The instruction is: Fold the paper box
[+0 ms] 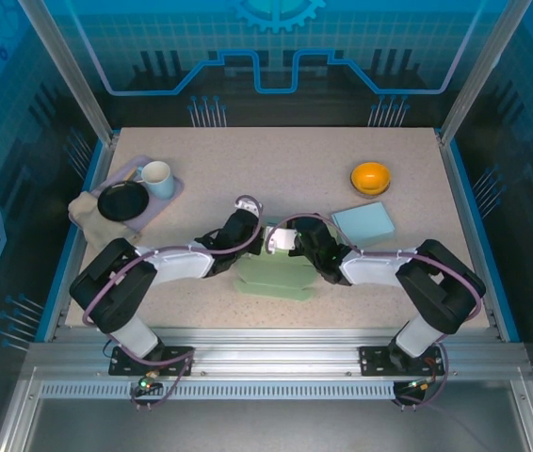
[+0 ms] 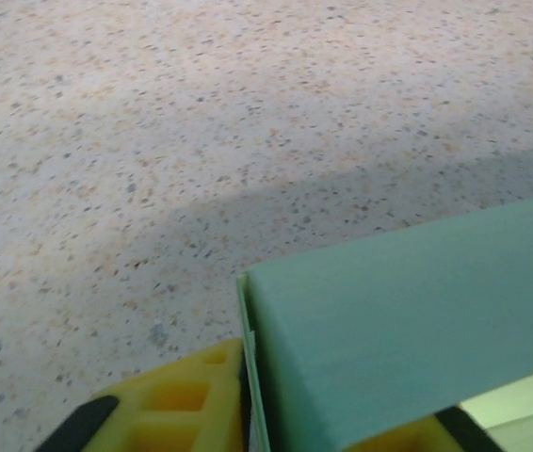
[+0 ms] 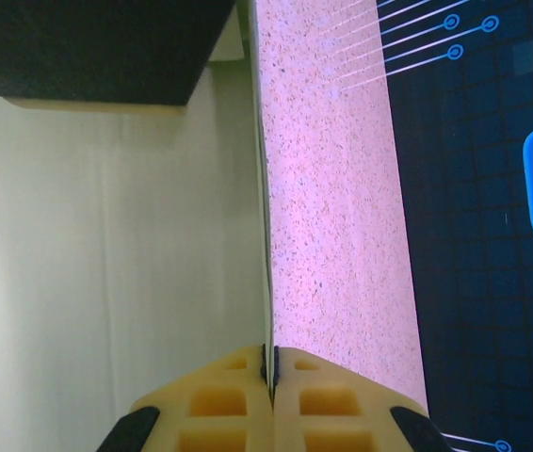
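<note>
Right claw pinches the paper box wall (jaws nearly touching).

arms: white links, black joints | cables: purple | fingers: yellow, square-pocketed

From my station I see a speckled beige table with blue edging along its sides. At 12 o'clock the back wall glows teal, printed with circuit lines and a gear emblem. Grey metal posts slant up at 11 and 1 o'clock. Dark blue gridded side walls stand at 9 and 3. An aluminium rail runs across at 6 o'clock. The light is even, the shadows soft.
</note>
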